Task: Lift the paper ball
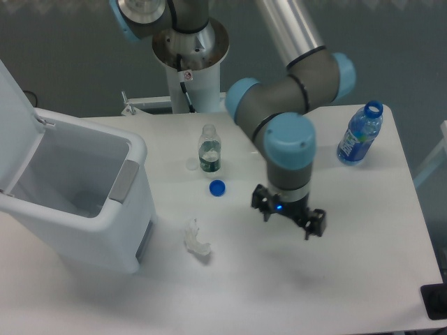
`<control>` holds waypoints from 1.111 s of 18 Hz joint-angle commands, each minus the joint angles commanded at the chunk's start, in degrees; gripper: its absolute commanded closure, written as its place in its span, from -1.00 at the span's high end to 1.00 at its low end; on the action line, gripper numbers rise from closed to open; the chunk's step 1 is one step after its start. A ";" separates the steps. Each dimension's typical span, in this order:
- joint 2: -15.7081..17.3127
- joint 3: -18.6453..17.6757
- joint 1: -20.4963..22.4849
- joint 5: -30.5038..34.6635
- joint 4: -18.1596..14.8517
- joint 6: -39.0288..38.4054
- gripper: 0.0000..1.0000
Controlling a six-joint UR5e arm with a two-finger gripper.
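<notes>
The fixed camera looks down on a white rectangular table [363, 279], and the largest thing on it is a white plastic bin with its lid swung open [77, 202] at the left edge. Next in size is the grey-and-blue arm [286, 112], which reaches in from the back and ends in a black two-finger gripper [288, 220] hanging above the bare middle of the table, pointing down. Its jaws stand wide apart with nothing between them.

A blue-tinted clear plastic bottle with its cap on stands near the right rear corner, and a smaller clear bottle with a green label [209, 149] stands near the centre rear. A round blue bottle cap [217, 187] lies just in front of that small bottle.

The small white crumpled paper ball [197, 241] lies on the table close to the bin's front corner, well apart from the gripper and off to the gripper's side. Judging from this, nothing of the task is done: the approach, the descent over the wad, the closing and the lift all remain.
</notes>
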 joint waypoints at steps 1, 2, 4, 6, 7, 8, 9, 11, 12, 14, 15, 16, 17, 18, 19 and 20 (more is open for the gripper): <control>-0.27 -0.26 -0.96 -0.17 0.00 -0.09 1.00; -0.10 -1.05 -1.49 -0.79 0.09 -0.35 1.00; 0.17 -1.93 -2.03 -3.94 0.18 -0.44 1.00; 0.25 -3.33 -2.55 -6.76 0.09 0.08 1.00; 0.43 -4.39 -3.43 -6.86 0.09 0.44 1.00; 0.52 -5.27 -4.04 -6.94 0.09 1.83 1.00; 0.95 -5.97 -4.57 -6.94 0.09 3.85 1.00; 1.05 -6.59 -5.80 -7.03 0.09 7.54 1.00; 1.13 -6.85 -6.15 -7.03 0.09 9.91 1.00; 1.22 -7.73 -6.77 -7.73 0.09 14.30 1.00; 1.22 -8.26 -7.03 -8.52 0.09 16.15 1.00; 1.22 -8.61 -7.21 -9.31 0.09 17.82 1.00; 1.22 -8.79 -7.74 -9.84 0.09 18.97 1.00; 1.13 -8.79 -8.35 -9.84 0.26 19.94 1.00; 0.96 -8.79 -8.62 -9.84 0.35 20.65 1.00; 0.78 -8.79 -8.79 -9.93 0.35 20.83 1.00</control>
